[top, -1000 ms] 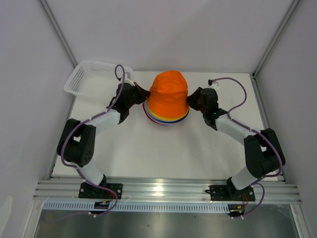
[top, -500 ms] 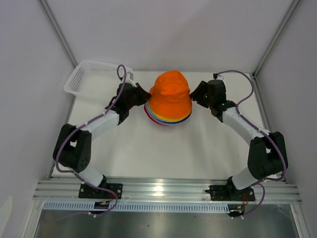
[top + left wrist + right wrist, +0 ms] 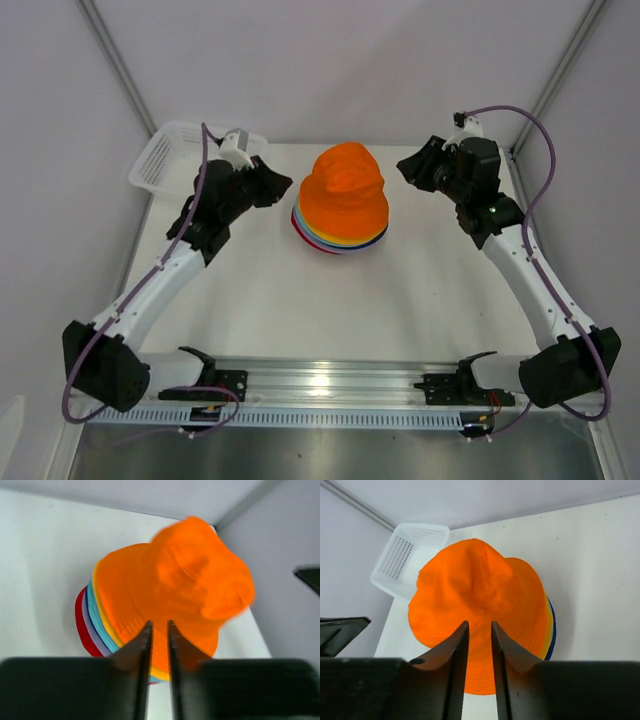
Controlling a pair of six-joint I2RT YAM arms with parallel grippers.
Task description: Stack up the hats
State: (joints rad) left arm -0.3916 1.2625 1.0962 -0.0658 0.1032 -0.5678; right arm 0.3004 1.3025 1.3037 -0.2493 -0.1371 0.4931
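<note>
Top view: hats (image 3: 340, 215) stacked at centre of worktop (image 3: 300, 300), orange hat (image 3: 343, 185) uppermost; left fingers (image 3: 275, 185) and right fingers (image 3: 412, 168) flanking, clear of it.
Left wrist: narrowly apart, empty, facing the stack.
Right wrist: narrowly apart, empty; basket (image 3: 402, 560) beyond the stack.

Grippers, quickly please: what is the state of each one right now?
Left gripper: open a little, holding nothing, apart from the orange hat.
Right gripper: open a little, holding nothing.
</note>
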